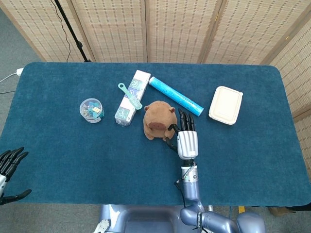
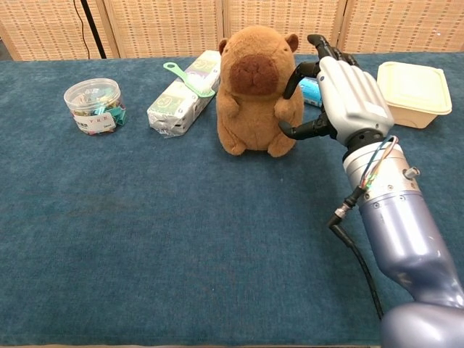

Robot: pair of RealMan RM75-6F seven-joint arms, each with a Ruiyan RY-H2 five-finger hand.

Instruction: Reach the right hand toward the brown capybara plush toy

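The brown capybara plush (image 1: 156, 120) sits upright near the middle of the blue table, facing the robot (image 2: 254, 90). My right hand (image 1: 187, 138) is directly at its right side, palm toward it, with the fingers apart (image 2: 344, 94). The thumb tip reaches the plush's lower flank and a curled finger lies against its upper side. I cannot tell whether they press in. Nothing is lifted. My left hand (image 1: 8, 170) hovers over the table's front left corner with its fingers spread and holds nothing.
A clear jar of small items (image 1: 91, 110) stands at the left. A white pack with a green brush (image 1: 132, 97) lies just left of the plush. A blue tube (image 1: 175, 95) lies behind my right hand, and a cream lunch box (image 1: 226, 105) sits to its right.
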